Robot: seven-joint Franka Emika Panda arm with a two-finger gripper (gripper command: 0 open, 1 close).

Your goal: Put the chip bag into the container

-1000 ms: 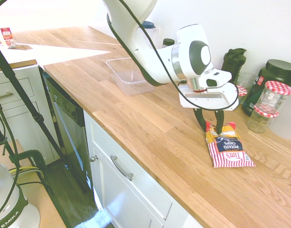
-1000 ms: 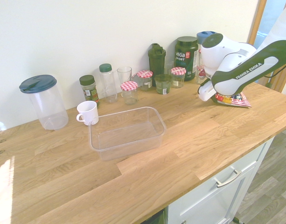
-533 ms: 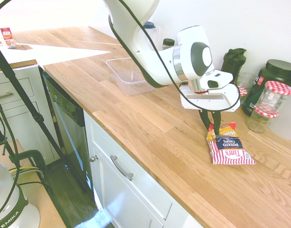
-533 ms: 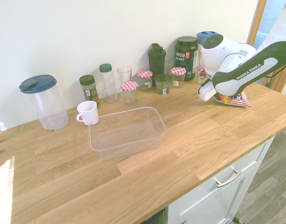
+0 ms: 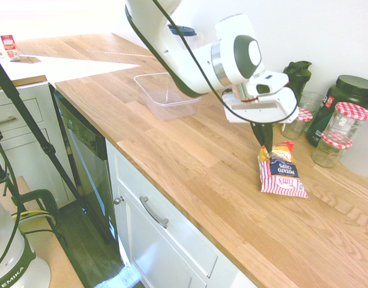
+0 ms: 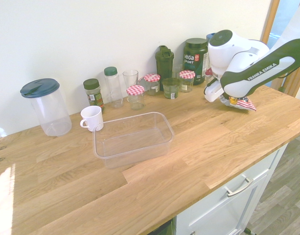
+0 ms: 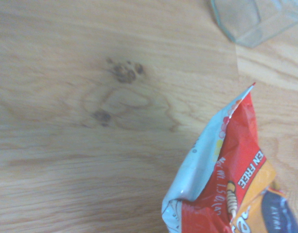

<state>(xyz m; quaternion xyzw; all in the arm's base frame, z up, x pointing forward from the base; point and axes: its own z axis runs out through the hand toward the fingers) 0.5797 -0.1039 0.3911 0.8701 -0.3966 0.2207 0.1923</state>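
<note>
While gripped (Tim's), chip bag (image 5: 282,174) tilts.

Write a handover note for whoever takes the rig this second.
Gripper: shut on the top end of the chip bag, pinching it.
Chip bag: tilted in the grip, near the glass jars with red-checked lids; I can't tell whether its lower end is off the wooden counter.
Container: clear tub, lidless, on the counter in front of the white mug, well away from the bag.
Done: bag grasped.
Left: carry the bag over to the container, lower it in, release.
</note>
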